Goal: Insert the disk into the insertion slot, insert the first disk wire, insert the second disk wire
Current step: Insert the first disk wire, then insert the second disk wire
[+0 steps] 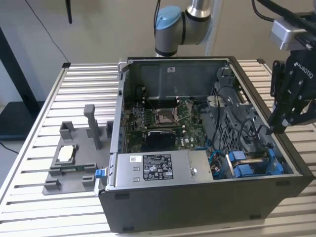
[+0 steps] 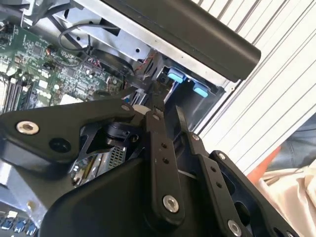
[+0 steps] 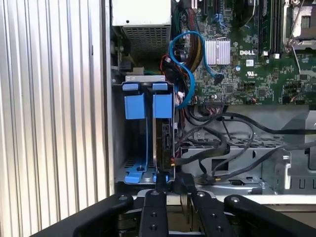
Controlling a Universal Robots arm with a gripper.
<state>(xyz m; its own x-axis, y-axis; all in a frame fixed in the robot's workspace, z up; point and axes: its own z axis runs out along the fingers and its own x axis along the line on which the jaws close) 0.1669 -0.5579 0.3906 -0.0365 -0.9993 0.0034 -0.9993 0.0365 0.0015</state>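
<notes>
The disk (image 3: 165,140) stands on edge inside the insertion slot (image 3: 118,148), its blue carrier tabs (image 3: 163,106) level with a second blue carrier beside it. My gripper (image 3: 173,186) hangs at the disk's end nearest it, fingers a little apart with nothing between them. Black wires (image 3: 217,148) run from there across the metal cage. In the exterior view the gripper (image 1: 279,129) reaches down by the case's right wall, beyond the blue tabs of the slot (image 1: 249,165). In the second wrist view its fingers (image 2: 158,148) point at the bay.
The open computer case lies on a slatted table (image 1: 59,98). Inside are the motherboard (image 1: 163,121), a labelled silver power supply (image 1: 153,168) and a looped blue cable (image 3: 190,54). A grey fixture (image 1: 74,158) stands on the exterior view's left. Cloth (image 2: 291,192) shows beyond the table edge.
</notes>
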